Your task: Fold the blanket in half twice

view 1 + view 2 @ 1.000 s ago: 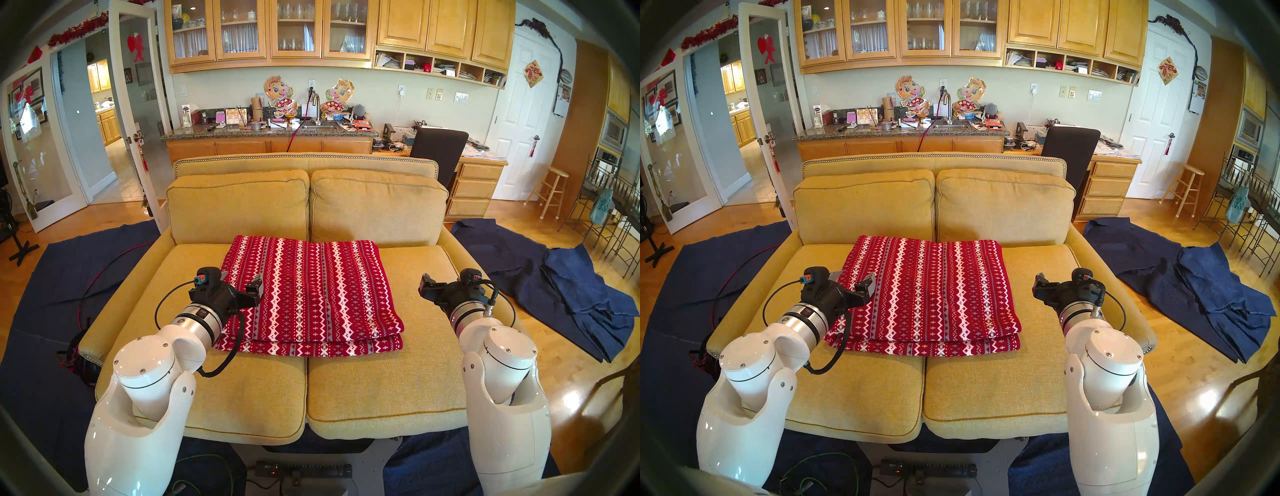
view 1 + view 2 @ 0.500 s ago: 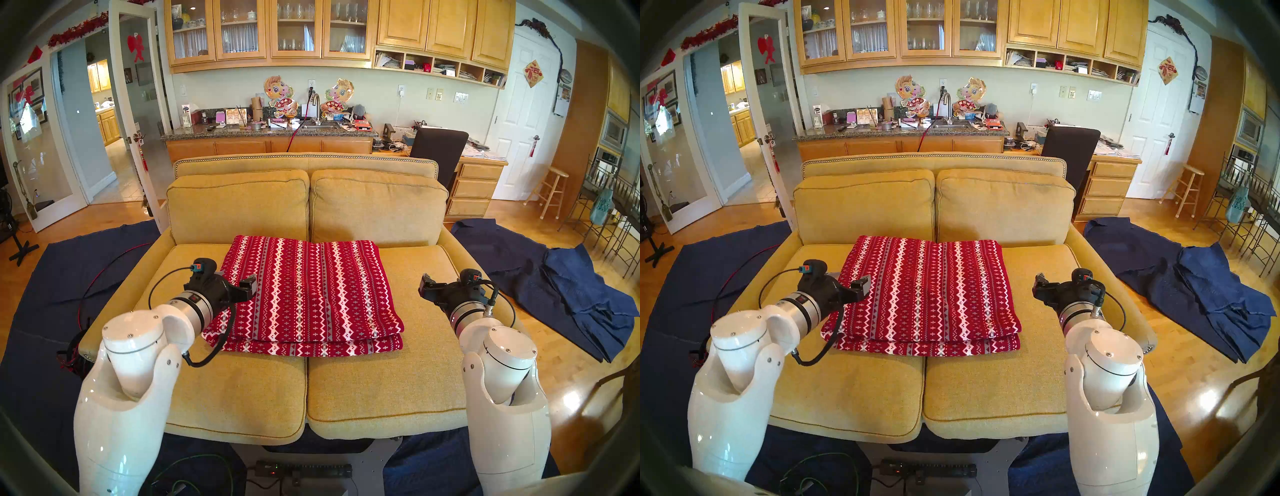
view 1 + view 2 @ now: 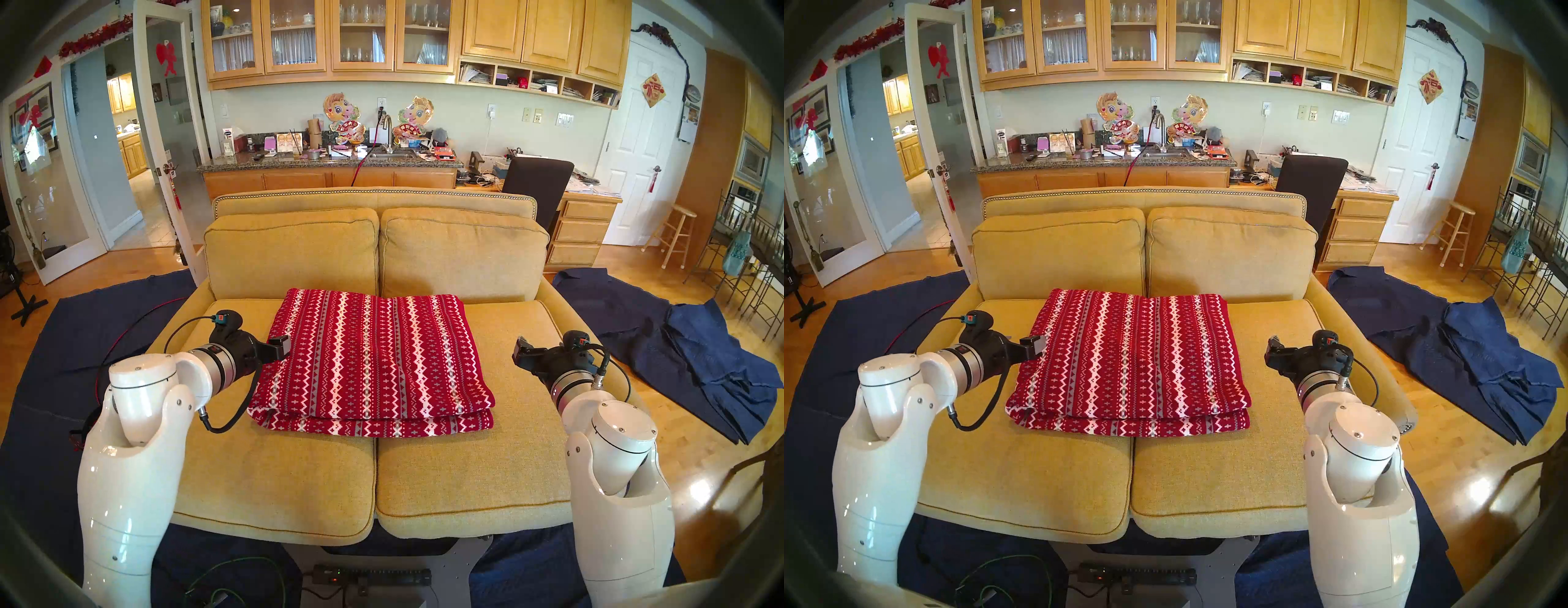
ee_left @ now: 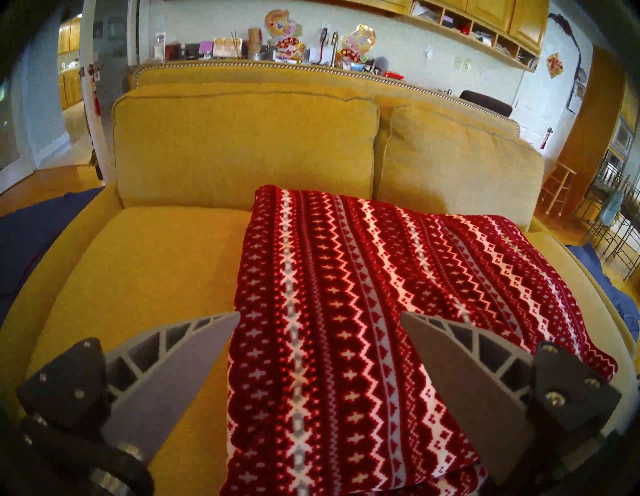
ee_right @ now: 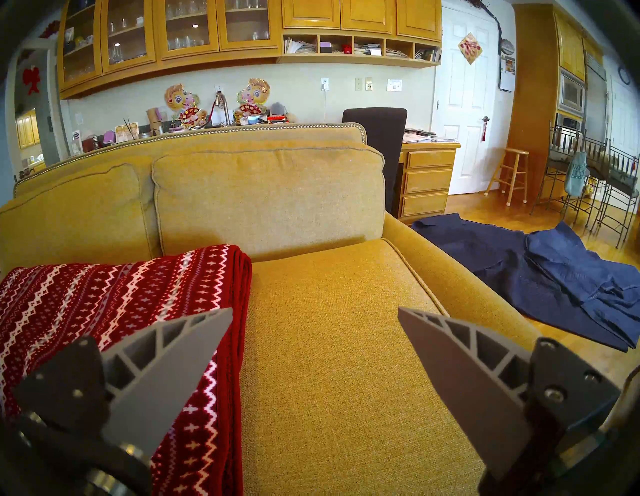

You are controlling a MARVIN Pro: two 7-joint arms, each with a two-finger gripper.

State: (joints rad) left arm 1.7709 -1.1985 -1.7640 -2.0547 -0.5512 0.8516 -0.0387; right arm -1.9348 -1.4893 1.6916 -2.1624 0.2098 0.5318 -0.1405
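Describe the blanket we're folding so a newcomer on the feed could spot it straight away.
Find the yellow sofa in the middle of the room. The blanket lies folded in layers across its two seat cushions, between the two grippers. It is red with white and grey zigzag and cross stripes, unlike the plain navy cloths on the floor.

Head pair: up high, facing the sofa (image 3: 297, 475) front-on.
Wrist cams: low, close, facing its back cushions.
Shared: blanket (image 3: 377, 361).

One blanket (image 3: 373, 361), two sofa cushions (image 3: 466, 479)
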